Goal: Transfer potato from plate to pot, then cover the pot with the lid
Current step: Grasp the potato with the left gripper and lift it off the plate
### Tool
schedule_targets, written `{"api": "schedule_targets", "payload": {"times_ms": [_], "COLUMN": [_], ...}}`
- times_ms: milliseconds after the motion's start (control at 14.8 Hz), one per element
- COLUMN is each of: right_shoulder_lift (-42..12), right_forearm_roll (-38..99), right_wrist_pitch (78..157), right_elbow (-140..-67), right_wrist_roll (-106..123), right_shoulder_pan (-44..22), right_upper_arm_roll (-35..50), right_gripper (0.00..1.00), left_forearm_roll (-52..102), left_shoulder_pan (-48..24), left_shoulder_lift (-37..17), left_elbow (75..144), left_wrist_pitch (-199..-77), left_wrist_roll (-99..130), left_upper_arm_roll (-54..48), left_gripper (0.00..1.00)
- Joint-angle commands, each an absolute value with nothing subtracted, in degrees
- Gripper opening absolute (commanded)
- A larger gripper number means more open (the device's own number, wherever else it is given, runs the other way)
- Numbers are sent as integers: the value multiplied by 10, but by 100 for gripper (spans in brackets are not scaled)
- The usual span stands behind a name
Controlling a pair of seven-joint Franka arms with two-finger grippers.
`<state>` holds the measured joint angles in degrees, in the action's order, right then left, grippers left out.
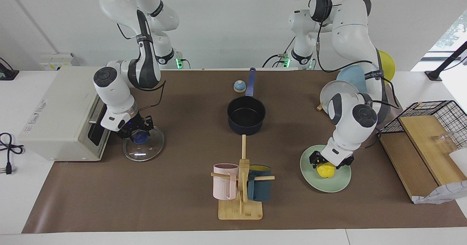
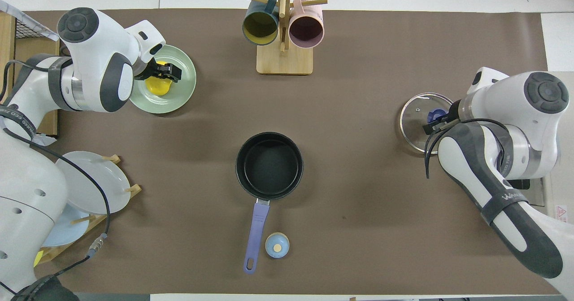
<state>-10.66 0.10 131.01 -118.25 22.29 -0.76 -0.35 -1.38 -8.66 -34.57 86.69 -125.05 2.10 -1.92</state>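
Overhead view: one potato (image 2: 157, 85), two mugs (image 2: 260, 26).

Setting was a robotics lab staged as a mock kitchen: a white tabletop (image 1: 365, 237) under a brown mat (image 1: 175, 186), against a bare white wall. Around a central pot (image 1: 246, 118) stood a mug tree (image 1: 241, 186), dish rack (image 2: 85, 211) and toaster oven (image 1: 60, 115).

Lighting: bright, even, diffuse; soft shadows beside the pot (image 1: 246, 115); small glare on the lid (image 1: 143, 148); focus sharp.
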Motion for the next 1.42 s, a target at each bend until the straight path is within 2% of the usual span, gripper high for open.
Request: {"api": "schedule_targets", "payload": {"times_ms": [0,68,135,203,338,405,608,811,1351], "right_shoulder_lift": [-115,-115,-114,-113,-115,-114,-109,-112,-108], "right_forearm_roll": [13,13,13,13,12,10,1,-17,-19], "right_wrist_pitch": [1239,1226,1217,1209,1188,1174,1081,998,957], "right_elbow": [-1116,-1107,-1104,-1101,-1080,-1066,-994,-923,-910], "right_wrist_roll": [227,222,221,221,221,220,219,219,202], "right_shoulder_pan": [-16,-16,-16,-16,-15,-16,-18,-25,-41], "right_upper_arm_roll": [-2,-2,-1,-2,-2,-2,0,0,0], "right_gripper": [0,0,0,0,0,0,0,0,0], "left_forearm_roll": [-28,-27,-27,-28,-27,-23,-15,29,58], "left_shoulder_pan": [-93,-94,-94,-92,-91,-91,-91,-86,-91], "left_shoulder_lift": [-346,-346,-345,-345,-345,-345,-338,-278,-132], "left_elbow": [874,874,873,872,868,866,848,849,869], "left_wrist_pitch": [-1265,-1265,-1263,-1259,-1258,-1253,-1217,-1150,-971], "left_wrist_roll": [18,18,18,18,18,18,18,19,38], "left_upper_arm_roll": [-13,-13,-13,-13,-14,-14,-14,-12,-12], "left_gripper": [93,84,68,45,22,1,0,0,0]}}
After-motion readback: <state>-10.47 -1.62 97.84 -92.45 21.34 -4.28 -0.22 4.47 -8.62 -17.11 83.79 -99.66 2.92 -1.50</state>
